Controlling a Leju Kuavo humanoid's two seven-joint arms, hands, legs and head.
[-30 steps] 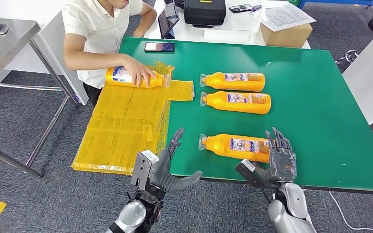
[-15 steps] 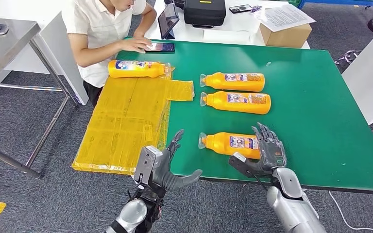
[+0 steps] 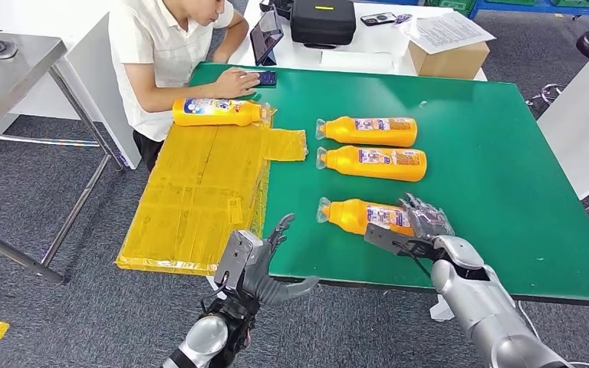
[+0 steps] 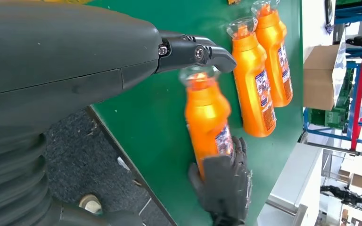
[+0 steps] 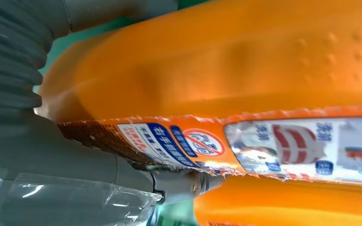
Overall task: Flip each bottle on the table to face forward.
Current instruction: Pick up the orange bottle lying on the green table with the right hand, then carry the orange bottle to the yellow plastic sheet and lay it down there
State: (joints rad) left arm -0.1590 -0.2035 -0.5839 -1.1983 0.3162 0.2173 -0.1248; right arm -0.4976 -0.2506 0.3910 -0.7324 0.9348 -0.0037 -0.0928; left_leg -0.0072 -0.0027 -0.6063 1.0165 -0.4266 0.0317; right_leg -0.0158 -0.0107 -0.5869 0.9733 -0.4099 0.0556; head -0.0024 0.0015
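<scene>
My right hand (image 5: 52, 141) presses close against an orange bottle (image 5: 245, 70), its grey ribbed cover beside the bottle's base. I see a torn-edged label (image 5: 245, 146) with blue print, and a sliver of green surface (image 5: 70, 44).

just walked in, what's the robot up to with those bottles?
The robot's right hand grips the base end of the nearest orange plastic bottle, which lies on its side on the green table. Its left hand hovers open at the table's near edge, holding nothing. Two more orange bottles lie side by side farther back. A person at the far corner has a hand on a phone, beside a fourth bottle on flattened yellow cardboard.
</scene>
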